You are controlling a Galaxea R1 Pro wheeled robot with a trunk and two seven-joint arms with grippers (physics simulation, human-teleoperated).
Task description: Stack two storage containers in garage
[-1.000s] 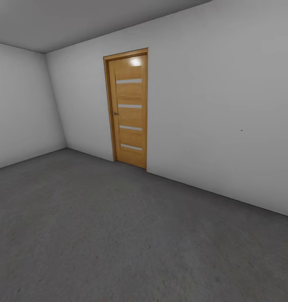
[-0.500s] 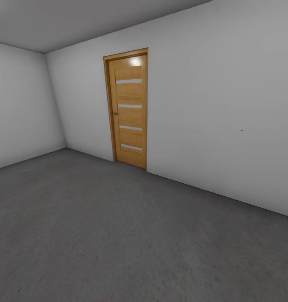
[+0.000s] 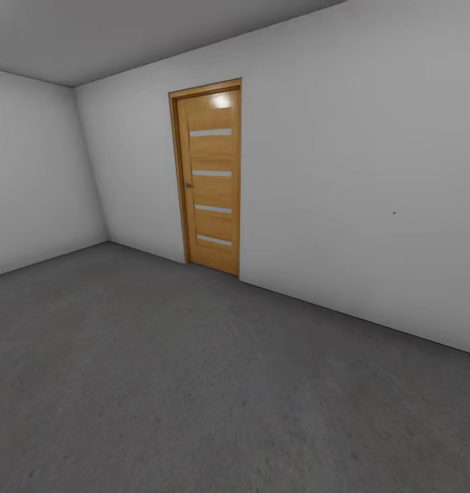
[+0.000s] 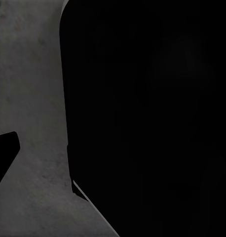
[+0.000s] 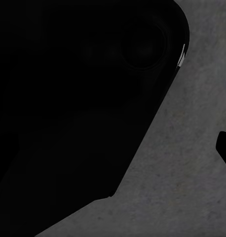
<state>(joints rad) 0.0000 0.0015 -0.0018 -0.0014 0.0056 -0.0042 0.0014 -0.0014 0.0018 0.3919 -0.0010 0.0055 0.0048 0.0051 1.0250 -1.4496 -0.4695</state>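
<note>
Nothing moved; rough grey floor (image 3: 193,383), orange door (image 3: 211,178).

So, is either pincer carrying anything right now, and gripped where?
Neither is carrying anything. Both wrist views show a large black shape over grey concrete floor; the head view shows the wooden door.

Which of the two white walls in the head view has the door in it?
The wall running off to the right; the orange-wood door with four pale slits is set in it. The left wall is bare.
</note>
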